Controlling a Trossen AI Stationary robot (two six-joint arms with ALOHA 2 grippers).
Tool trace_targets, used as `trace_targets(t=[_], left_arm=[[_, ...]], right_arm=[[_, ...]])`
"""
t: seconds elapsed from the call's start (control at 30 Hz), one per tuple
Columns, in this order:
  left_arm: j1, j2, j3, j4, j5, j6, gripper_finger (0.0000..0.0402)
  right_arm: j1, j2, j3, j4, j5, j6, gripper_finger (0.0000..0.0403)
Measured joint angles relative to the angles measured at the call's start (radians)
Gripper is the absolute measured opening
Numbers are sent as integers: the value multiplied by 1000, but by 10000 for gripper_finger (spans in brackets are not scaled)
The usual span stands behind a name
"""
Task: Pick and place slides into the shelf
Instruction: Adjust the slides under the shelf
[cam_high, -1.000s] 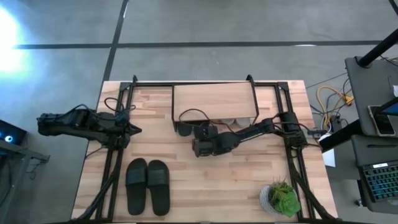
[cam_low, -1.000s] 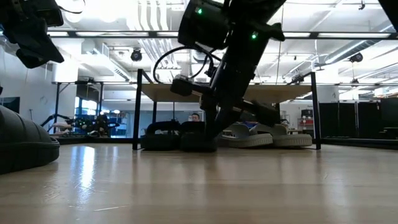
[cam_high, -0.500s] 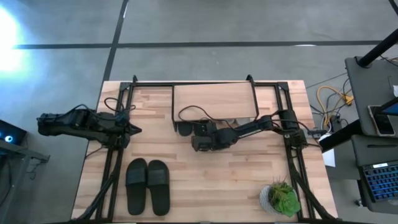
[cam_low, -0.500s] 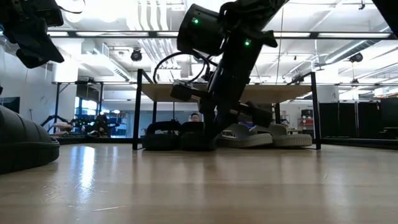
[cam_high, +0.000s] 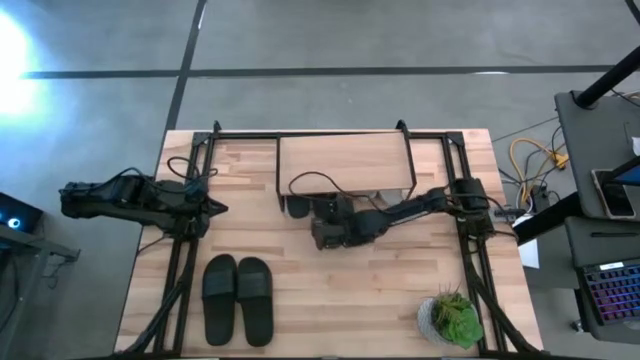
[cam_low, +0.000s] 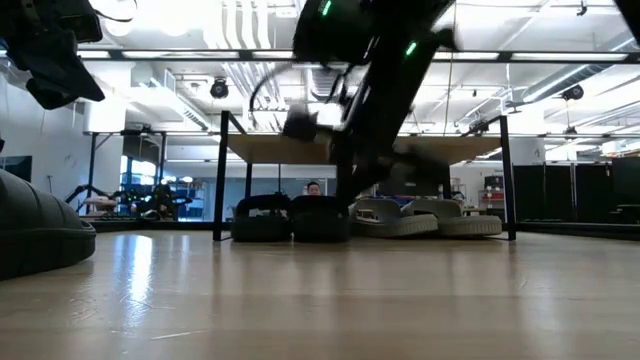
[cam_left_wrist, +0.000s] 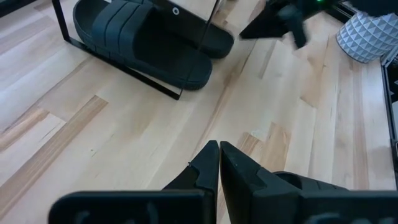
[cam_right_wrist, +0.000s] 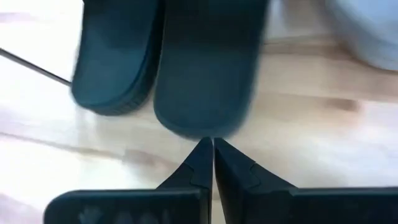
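Observation:
The shelf (cam_high: 345, 160) stands at the table's far middle. Under it two dark slides (cam_right_wrist: 112, 56) (cam_right_wrist: 208, 68) lie side by side, heels toward me, with two light grey slides (cam_right_wrist: 367, 31) beside them. The low view shows the dark ones (cam_low: 290, 222) and the grey pair (cam_low: 410, 218) on the table under the plank. Another black pair (cam_high: 238, 298) lies on the table near the front left. My right gripper (cam_right_wrist: 207, 144) is shut just before the heel of one dark slide. My left gripper (cam_left_wrist: 219, 146) is shut above the table's left side. My right gripper's shut fingertips (cam_right_wrist: 202, 152) stand right at the heel end (cam_right_wrist: 205, 132) of the dark slide, slanting down from the table's near side. The picture is blurred there, and I cannot tell whether they touch it.
A potted green plant (cam_high: 455, 318) stands at the near right corner. The black metal frames of the arms (cam_high: 185, 250) run along both sides of the table (cam_high: 400, 290). Bare wood lies between the black pair and the plant.
My right gripper, staying shut, has first edged toward the shelf and then risen a little before the dark slide's heel; the low view shows it blurred with motion.

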Motion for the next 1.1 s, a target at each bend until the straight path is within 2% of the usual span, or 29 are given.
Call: trace_targets(t=[0.07, 0.3, 0.4, 0.6, 0.7, 0.9, 1.1], left_arm=[[0, 0, 0, 1, -1, 0, 0], [0, 0, 0, 2, -6, 0, 0], [0, 1, 0, 2, -6, 0, 0], [0, 1, 0, 2, -6, 0, 0], [0, 1, 0, 2, -8, 0, 0], [0, 1, 0, 2, -8, -1, 0], [0, 1, 0, 2, -8, -1, 0]], right_arm=[[36, -36, 1, -85, 49, 69, 9], [138, -116, 3, -523, 80, 376, 9], [163, -133, -8, -611, 80, 446, 13], [152, -154, -89, -458, 57, 470, 59], [143, -154, -126, -373, 98, 495, 70], [136, -150, -203, -333, 174, 761, 15], [109, -150, -203, -284, 263, 759, 13]])
